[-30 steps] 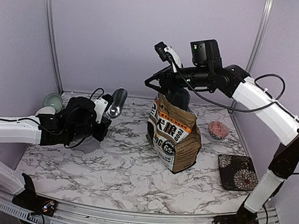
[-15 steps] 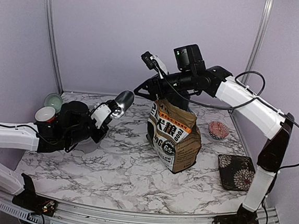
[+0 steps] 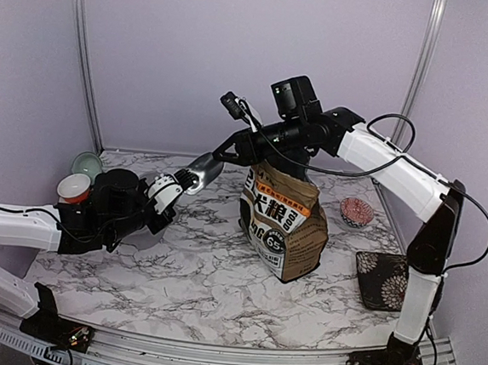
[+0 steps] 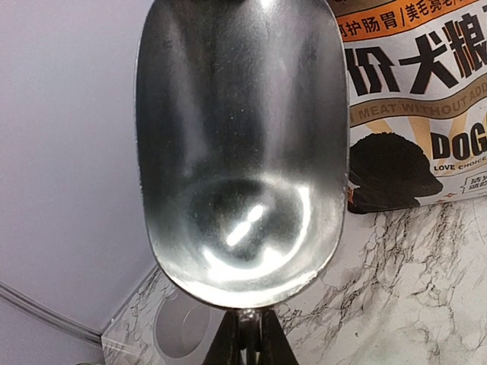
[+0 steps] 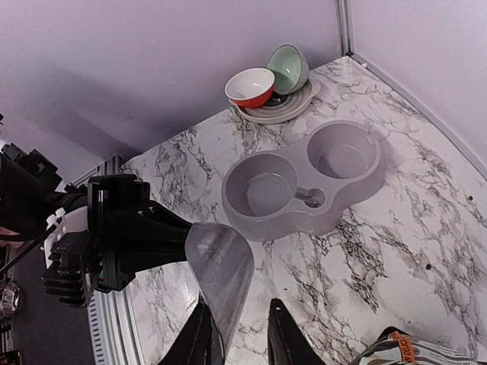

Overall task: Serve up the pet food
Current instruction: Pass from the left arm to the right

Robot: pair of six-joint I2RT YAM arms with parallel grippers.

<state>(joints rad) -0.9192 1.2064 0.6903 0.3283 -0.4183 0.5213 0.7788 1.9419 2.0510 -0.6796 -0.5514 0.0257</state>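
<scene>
My left gripper [image 4: 247,346] clamps a metal scoop [image 4: 243,144] by its handle. My right gripper [image 5: 240,338] stands part open at the scoop's tip. Pet food hidden from view; dog-food bag [image 3: 285,224] below and beside my right gripper.

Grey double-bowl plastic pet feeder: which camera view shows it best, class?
Right wrist: the grey double-bowl feeder lies whole, both wells empty. Top external hides it behind the left arm. Left wrist shows only a pale part below the metal scoop.
</scene>
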